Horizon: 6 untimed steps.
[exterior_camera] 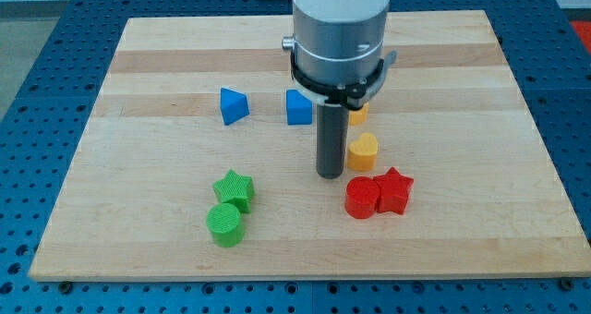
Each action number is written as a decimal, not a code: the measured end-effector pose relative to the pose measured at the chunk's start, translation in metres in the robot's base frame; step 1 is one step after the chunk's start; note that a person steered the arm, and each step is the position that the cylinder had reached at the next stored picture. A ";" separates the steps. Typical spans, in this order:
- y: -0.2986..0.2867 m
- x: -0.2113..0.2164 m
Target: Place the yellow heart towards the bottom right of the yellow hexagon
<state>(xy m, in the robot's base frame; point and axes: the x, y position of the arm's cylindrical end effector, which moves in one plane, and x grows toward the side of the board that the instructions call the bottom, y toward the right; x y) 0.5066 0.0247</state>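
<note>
The yellow heart [363, 152] lies near the board's middle, just right of my tip [330, 175]. My tip stands at the heart's lower left, very close to it or touching. The yellow hexagon [358, 115] sits just above the heart toward the view's top and is mostly hidden behind the arm's body; only a small yellow part shows.
A red cylinder [361, 199] and a red star [393, 190] sit just below the heart. A blue cube [298, 108] and a blue triangle [234, 105] lie to the left. A green star [235, 188] and a green cylinder [224, 224] lie at the lower left.
</note>
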 end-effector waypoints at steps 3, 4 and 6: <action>0.036 -0.014; 0.040 -0.014; 0.067 -0.041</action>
<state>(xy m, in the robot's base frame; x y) 0.4661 0.0914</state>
